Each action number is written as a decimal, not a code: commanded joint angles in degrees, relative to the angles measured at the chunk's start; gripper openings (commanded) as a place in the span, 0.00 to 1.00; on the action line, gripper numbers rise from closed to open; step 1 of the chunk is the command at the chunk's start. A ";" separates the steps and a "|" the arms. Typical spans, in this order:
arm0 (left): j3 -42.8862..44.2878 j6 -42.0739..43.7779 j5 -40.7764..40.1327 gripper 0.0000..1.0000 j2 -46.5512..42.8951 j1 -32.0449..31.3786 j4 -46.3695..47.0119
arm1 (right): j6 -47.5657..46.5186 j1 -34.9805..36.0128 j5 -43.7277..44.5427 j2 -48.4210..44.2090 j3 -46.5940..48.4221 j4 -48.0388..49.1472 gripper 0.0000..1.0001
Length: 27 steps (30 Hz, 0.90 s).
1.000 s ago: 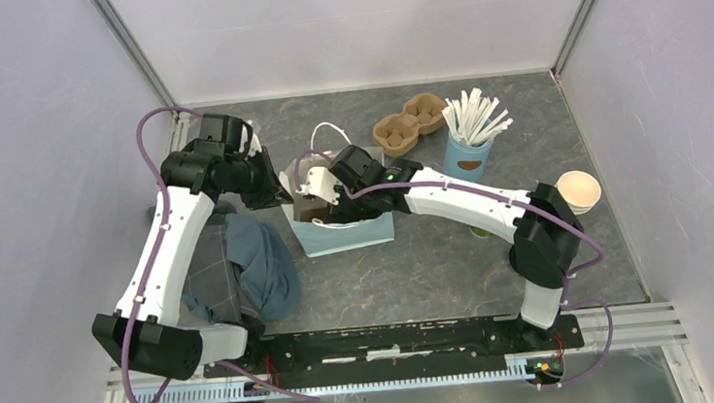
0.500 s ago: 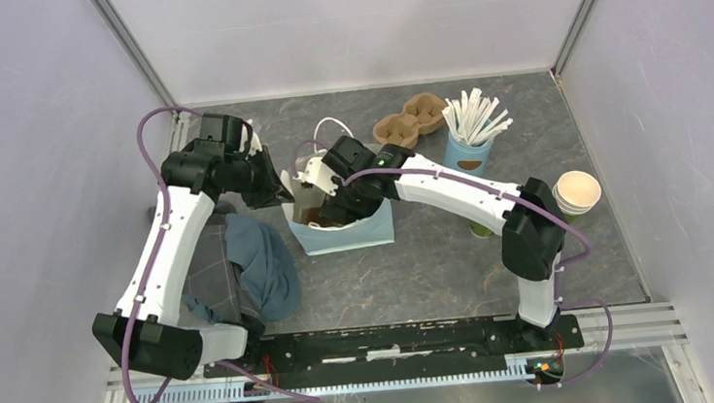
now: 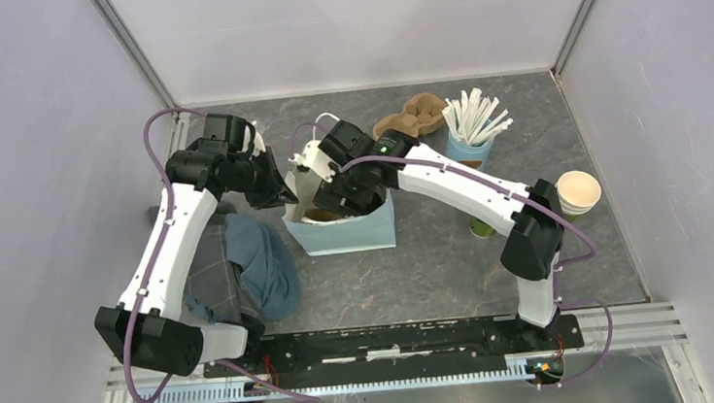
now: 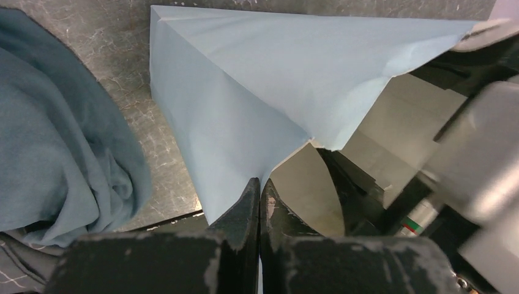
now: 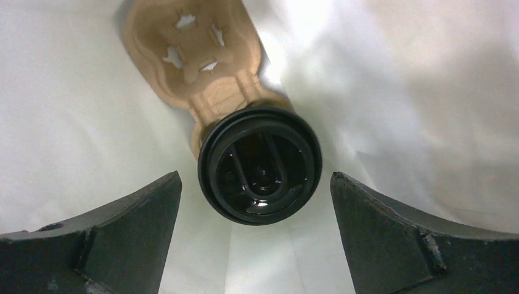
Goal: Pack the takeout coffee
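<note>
The takeout coffee [image 5: 259, 165], seen from above by its round black lid, sits in a brown cardboard carrier [image 5: 196, 55] on the white floor inside the light-blue bag [image 3: 346, 230]. My right gripper [image 5: 256, 190] is open above it inside the bag, one finger on each side of the lid, not touching it. In the top view the right gripper [image 3: 333, 199] reaches down into the bag's mouth and hides the cup. My left gripper [image 4: 259, 187] is shut on the bag's left rim [image 4: 294, 144], seen in the top view [image 3: 279, 191].
A second brown carrier [image 3: 411, 119] and a light-blue cup of white sticks [image 3: 471, 138] stand at the back right. A lidless cup [image 3: 576, 190] stands at the right. A dark-blue cloth [image 3: 256, 264] lies left of the bag.
My right gripper has moved up inside the bag. The left gripper has kept its hold on the rim.
</note>
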 commanded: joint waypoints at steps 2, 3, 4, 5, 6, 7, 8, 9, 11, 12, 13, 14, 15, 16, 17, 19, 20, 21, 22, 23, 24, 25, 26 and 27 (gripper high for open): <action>-0.19 2.18 0.82 0.02 1.24 0.24 0.36 | 4.86 -0.09 1.01 -3.38 6.02 -0.01 0.98; -0.12 2.27 0.79 0.02 1.35 0.24 0.26 | 5.40 -0.15 1.00 -3.87 6.74 0.31 0.98; -0.02 2.40 0.71 0.02 1.57 0.24 0.08 | 6.03 -0.12 0.98 -4.55 6.96 0.78 0.98; 0.11 2.47 0.76 0.02 1.60 0.24 0.06 | 6.38 -0.12 1.09 -5.17 7.00 1.29 0.98; 0.17 2.56 0.74 0.02 1.68 0.24 0.03 | 6.60 -0.15 1.25 -5.87 7.00 1.70 0.98; 0.35 2.58 0.70 0.02 1.79 0.24 -0.16 | 6.87 -0.16 1.38 -6.57 7.00 2.10 0.98; 0.53 2.66 0.65 0.02 1.90 0.24 -0.22 | 7.04 -0.15 1.28 -7.31 6.94 2.46 0.98; 0.77 2.75 0.55 0.02 1.97 0.24 -0.44 | 7.34 -0.11 1.13 -8.02 7.00 2.91 0.98; 1.20 2.84 0.48 0.02 2.14 0.24 -0.77 | 7.85 -0.08 0.42 -10.30 6.52 5.00 0.98; 1.35 2.91 0.50 0.02 2.23 0.24 -0.97 | 7.99 -0.13 0.07 -11.89 5.70 6.81 0.98; 1.38 2.93 0.51 0.02 2.25 0.22 -1.07 | 8.23 -0.11 0.13 -13.92 5.08 8.85 0.98; 1.45 2.93 0.49 0.02 2.26 0.22 -1.12 | 8.64 -0.15 0.66 -15.36 4.61 10.41 0.98; 1.49 2.87 0.60 0.03 2.25 0.21 -1.23 | 8.94 -0.25 1.20 -16.99 4.67 11.95 0.98; 1.59 2.80 0.66 0.05 2.28 0.24 -1.38 | 9.15 -0.29 1.65 -18.23 4.80 12.84 0.98; 1.79 2.62 0.68 0.08 2.30 0.24 -1.57 | 9.53 -0.45 2.26 -19.68 4.85 13.87 0.98; 2.68 2.21 0.89 0.16 2.22 0.23 -2.19 | 12.08 -1.29 4.79 -22.20 4.90 14.49 0.98; 2.87 1.96 1.26 0.23 2.00 0.24 -2.38 | 14.13 -2.05 5.69 -23.73 4.62 14.42 0.98; 3.31 1.70 1.63 0.28 1.73 0.24 -2.41 | 15.74 -3.29 6.37 -24.96 4.00 14.30 0.98; 3.45 1.51 2.11 0.35 1.21 0.24 -2.37 | 17.71 -4.49 7.00 -26.90 2.72 13.93 0.98; 3.51 1.17 2.62 0.42 0.75 0.24 -2.19 | 19.60 -6.13 7.60 -28.45 1.20 13.36 0.98; 3.41 0.65 2.92 0.48 0.18 0.24 -2.07 | 21.77 -7.89 8.00 -30.40 -0.81 12.07 0.98; 3.02 -0.07 3.42 0.54 -0.38 0.22 -1.78 | 23.12 -9.91 8.31 -32.31 -2.70 10.82 0.98; 2.56 -0.77 4.07 0.57 -0.97 0.24 -1.43 | 23.96 -11.66 8.64 -34.23 -5.31 9.25 0.98; 2.00 -1.75 4.72 0.60 -1.62 0.24 -0.96 | 24.03 -12.72 8.92 -35.68 -8.07 7.55 0.98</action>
